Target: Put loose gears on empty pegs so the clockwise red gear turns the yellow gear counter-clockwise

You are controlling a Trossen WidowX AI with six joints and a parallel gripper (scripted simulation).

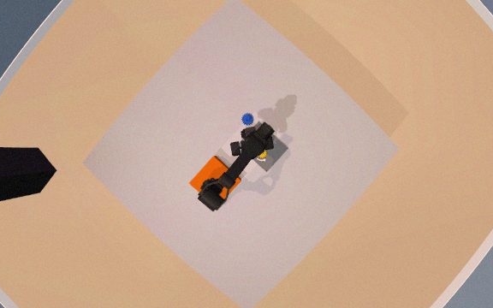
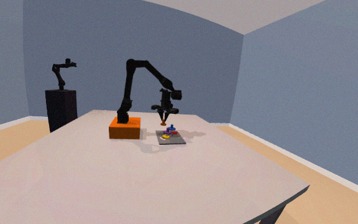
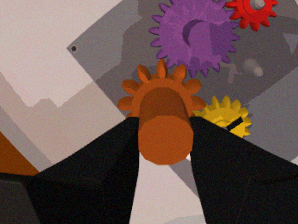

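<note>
Nearest the wrist camera, the gripper (image 1: 252, 143) (image 2: 163, 121) (image 3: 164, 127) was closed on the upright round handle of an orange gear (image 2: 163, 124) (image 3: 162, 102), one black finger on each side. The gear (teeth all round its rim) hung above the table (image 1: 178, 107) (image 2: 154, 180), clear of the grey board (image 1: 277, 151) (image 2: 173, 142) (image 3: 95, 57), and was on no peg.

Below it, on the board, sat a purple gear (image 2: 167, 132) (image 3: 195, 37), handle up; its teeth reached those of the red gear (image 2: 174, 132) (image 3: 254, 11). The yellow gear (image 1: 262, 155) (image 2: 166, 136) (image 3: 223, 117) (the one with the black stripe) was partly hidden by the orange gear and a finger in the wrist view. A bare peg (image 3: 254, 67) stood between the red and yellow gears, off to one side of the purple one.

A blue gear (image 1: 247, 119) (image 2: 171, 127) stood on the table, off the board and just beside it. The black arm (image 1: 240, 164) (image 2: 128, 84) reached over from an orange block (image 1: 212, 167) (image 2: 124, 131) (image 3: 12, 156) (its mount) on the same table.

Farther back, a second arm (image 2: 58, 74) stood on a dark pedestal (image 2: 61, 109), with a blue-grey wall (image 2: 104, 37) behind.
</note>
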